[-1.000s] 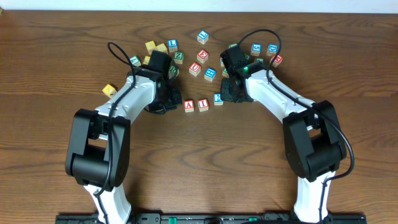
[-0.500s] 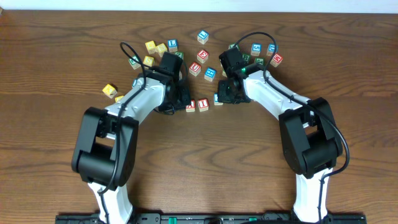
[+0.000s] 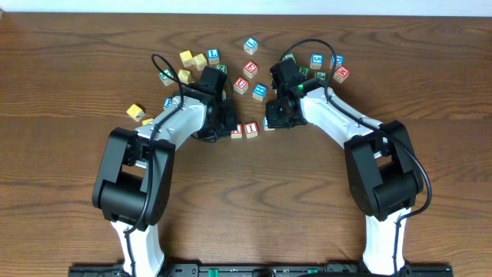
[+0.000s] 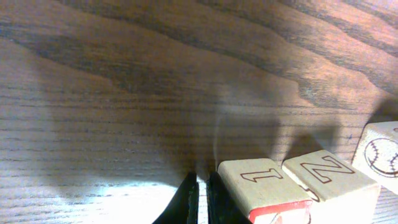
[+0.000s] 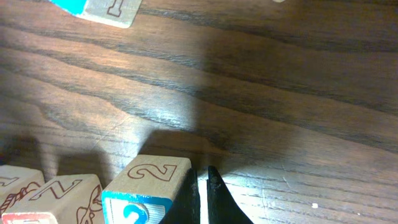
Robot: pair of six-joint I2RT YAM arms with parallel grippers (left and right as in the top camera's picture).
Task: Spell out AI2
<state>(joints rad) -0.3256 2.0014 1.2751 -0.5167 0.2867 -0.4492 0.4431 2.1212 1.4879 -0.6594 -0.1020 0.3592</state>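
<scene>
The left gripper (image 4: 199, 200) is clenched on nothing, its closed fingertips low on the table (image 3: 430, 69) and pressed against the outer side of the A cube (image 3: 237, 131). The right gripper (image 5: 202, 190) is likewise clenched and empty, its tips against the outer side of the 2 cube (image 5: 146, 183). Between them the I cube (image 3: 250, 131) sits just beside the A cube. From overhead the three cubes lie in one row in front of the spare cubes (image 3: 250, 46), reading A, I, 2. The 2 cube sits a touch farther back than the other two, with a slight gap to the I cube. The spelling looks almost done. What seems left is nudging the 2 cube into line and drawing both arms away.
</scene>
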